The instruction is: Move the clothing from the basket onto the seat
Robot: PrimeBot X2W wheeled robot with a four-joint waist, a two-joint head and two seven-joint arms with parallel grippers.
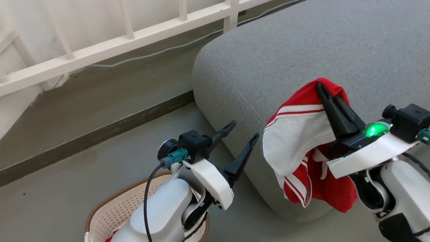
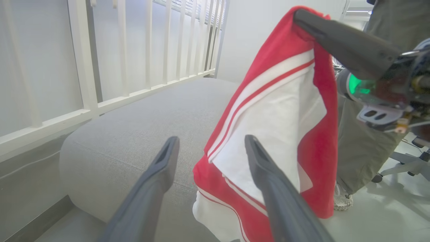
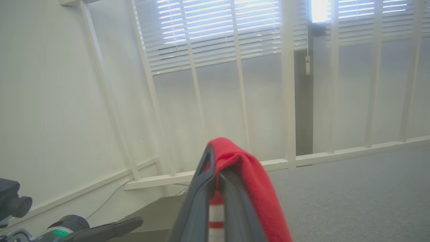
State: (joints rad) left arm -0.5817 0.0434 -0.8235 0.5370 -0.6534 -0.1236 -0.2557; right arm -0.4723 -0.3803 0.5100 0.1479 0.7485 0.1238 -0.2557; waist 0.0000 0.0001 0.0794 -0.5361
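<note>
Red clothing [image 1: 295, 134] hangs pinched in the right tool [image 1: 320, 88], high to clear the seat [image 1: 302, 43] ahead; left tool [image 1: 245, 129] wide, empty.

The right gripper [image 1: 321, 88] clamps the clothing [image 1: 295, 141] at the seat [image 1: 302, 43] edge; left gripper [image 1: 245, 130] gapes beside the seat.

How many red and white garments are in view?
2. One garment hangs from the right gripper by the sofa cushion edge; a red scrap shows in the basket, where the left arm may hide more.
</note>
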